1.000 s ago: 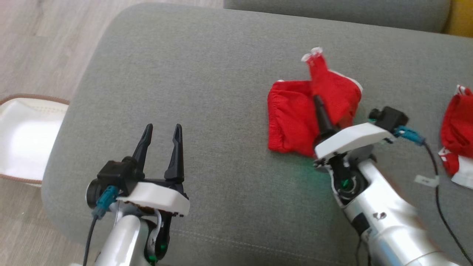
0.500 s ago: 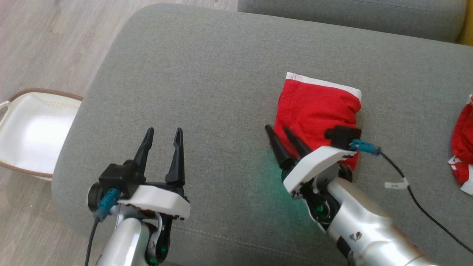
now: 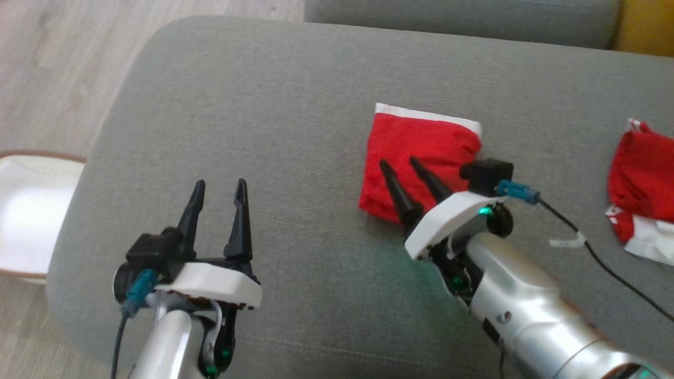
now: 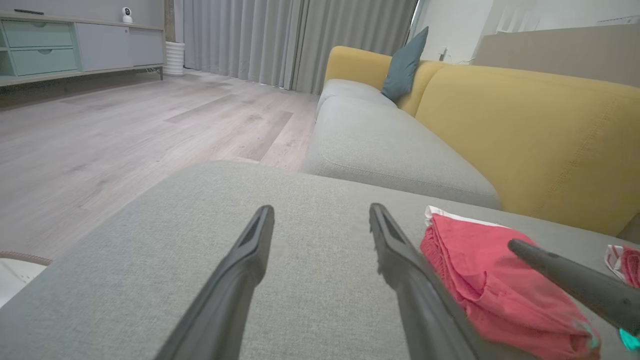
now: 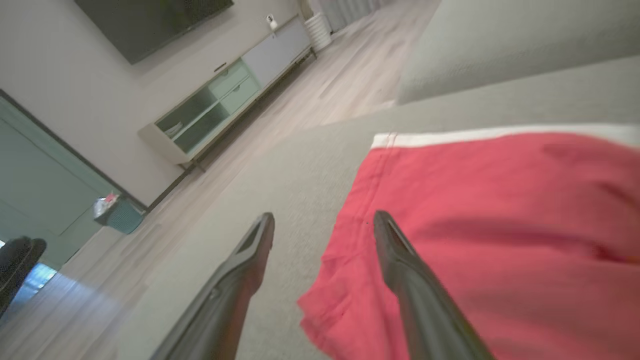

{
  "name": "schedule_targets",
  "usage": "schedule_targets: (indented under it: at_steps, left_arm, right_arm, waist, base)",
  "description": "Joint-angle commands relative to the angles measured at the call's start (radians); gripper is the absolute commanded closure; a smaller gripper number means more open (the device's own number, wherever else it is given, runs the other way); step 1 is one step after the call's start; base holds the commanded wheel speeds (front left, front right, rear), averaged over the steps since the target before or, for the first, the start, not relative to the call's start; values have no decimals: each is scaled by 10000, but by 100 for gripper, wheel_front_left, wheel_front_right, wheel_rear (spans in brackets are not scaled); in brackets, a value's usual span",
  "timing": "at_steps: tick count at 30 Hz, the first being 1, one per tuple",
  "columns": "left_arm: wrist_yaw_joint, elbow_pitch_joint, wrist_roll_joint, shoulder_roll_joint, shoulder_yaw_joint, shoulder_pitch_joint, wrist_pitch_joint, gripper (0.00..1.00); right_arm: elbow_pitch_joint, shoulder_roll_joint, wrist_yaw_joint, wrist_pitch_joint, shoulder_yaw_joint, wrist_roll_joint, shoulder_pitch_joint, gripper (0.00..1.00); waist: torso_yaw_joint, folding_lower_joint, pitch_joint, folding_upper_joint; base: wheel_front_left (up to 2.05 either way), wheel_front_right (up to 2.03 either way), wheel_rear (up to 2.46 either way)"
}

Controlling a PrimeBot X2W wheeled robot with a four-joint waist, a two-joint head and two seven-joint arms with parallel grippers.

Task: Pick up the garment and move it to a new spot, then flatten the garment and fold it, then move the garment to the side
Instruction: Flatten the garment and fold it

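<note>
A red garment [image 3: 421, 150] with a white band along its far edge lies folded on the grey sofa cushion [image 3: 274, 116]. My right gripper [image 3: 400, 163] is open, its fingers over the garment's near left part with nothing between them. In the right wrist view the garment [image 5: 500, 230] spreads under the right finger while the left finger is over bare cushion. My left gripper [image 3: 218, 184] stands open over the cushion, well left of the garment. From the left wrist the garment [image 4: 490, 280] shows at the right, with a right-gripper finger [image 4: 575, 285] above it.
Another red and white garment [image 3: 640, 184] lies at the cushion's right edge. A white basket [image 3: 31, 210] with a brown rim stands on the wooden floor at the left. A yellow sofa back [image 4: 525, 130] and a second grey cushion [image 4: 390, 145] lie beyond.
A second ago my right gripper was shut on a raised flap of the garment. It has let go and opened, the flap now lies folded flat, and the gripper has drawn back toward me.
</note>
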Motion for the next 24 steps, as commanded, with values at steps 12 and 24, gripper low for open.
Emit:
schedule_targets:
  at_steps: [12,24]
  left_arm:
    - [-88,-1441,-70,76,844,-402,-51,0]
    - [-98,-1510,-65,76,674,-217,-51,0]
  right_arm:
    - [-2945,-456,67,-300,-5696,-6682,1480,0]
    - [-6094,150,67,52,-7847,-9436,4347,0]
  waist:
    - [-1294,0,-246,0]
    - [-1683,0,-279,0]
  base:
    - [0,0,0]
    - [0,0,0]
